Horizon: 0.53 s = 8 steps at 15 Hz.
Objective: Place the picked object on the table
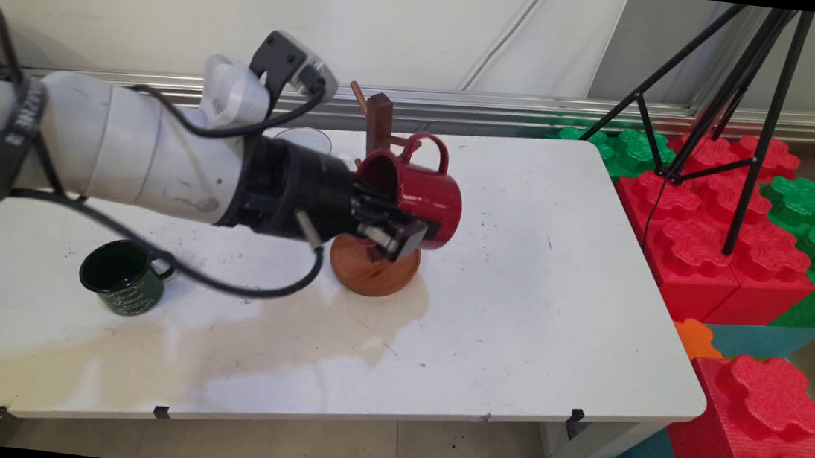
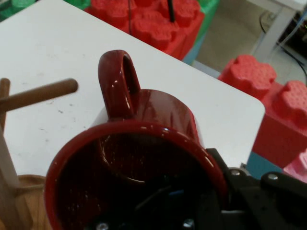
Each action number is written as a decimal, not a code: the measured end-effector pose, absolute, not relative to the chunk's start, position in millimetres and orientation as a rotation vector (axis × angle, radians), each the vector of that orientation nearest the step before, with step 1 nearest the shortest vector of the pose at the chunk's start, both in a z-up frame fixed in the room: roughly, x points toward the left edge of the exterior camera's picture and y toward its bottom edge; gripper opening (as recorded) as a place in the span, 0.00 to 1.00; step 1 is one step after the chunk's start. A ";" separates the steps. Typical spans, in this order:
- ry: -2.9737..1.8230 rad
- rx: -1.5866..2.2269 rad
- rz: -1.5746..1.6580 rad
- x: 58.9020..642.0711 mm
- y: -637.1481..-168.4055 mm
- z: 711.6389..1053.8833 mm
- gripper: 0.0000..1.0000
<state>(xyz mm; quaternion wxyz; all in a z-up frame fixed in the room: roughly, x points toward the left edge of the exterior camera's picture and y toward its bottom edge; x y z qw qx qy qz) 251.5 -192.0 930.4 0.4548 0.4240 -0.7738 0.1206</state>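
**Red mug gripped at the rim beside the wooden rack**

The red mug (image 1: 418, 200) is held on its side above the counter (image 1: 522, 285) by the claw (image 1: 396, 232), which is closed on the rim, one finger inside the mouth and one outside. The handle is turned upward, close to the wooden mug rack (image 1: 373, 256). The mug is judged rigid, glossy and slippery, moderately light. A dark green mug (image 1: 122, 278) stands well apart.
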 end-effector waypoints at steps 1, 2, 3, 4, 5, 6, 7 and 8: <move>-1.918 1.037 0.297 252.6 -190.4 930.4 0.00; -1.937 1.018 0.295 255.5 -187.1 930.1 0.00; -1.961 0.986 0.295 259.2 -183.3 930.8 0.00; -1.979 0.961 0.297 262.1 -180.6 931.7 0.00; -1.998 0.934 0.299 265.1 -177.8 932.9 0.00; -2.021 0.906 0.302 269.2 -174.5 934.8 0.00; -2.045 0.879 0.306 273.4 -171.5 937.0 0.00; -2.067 0.859 0.311 277.6 -168.7 938.9 0.00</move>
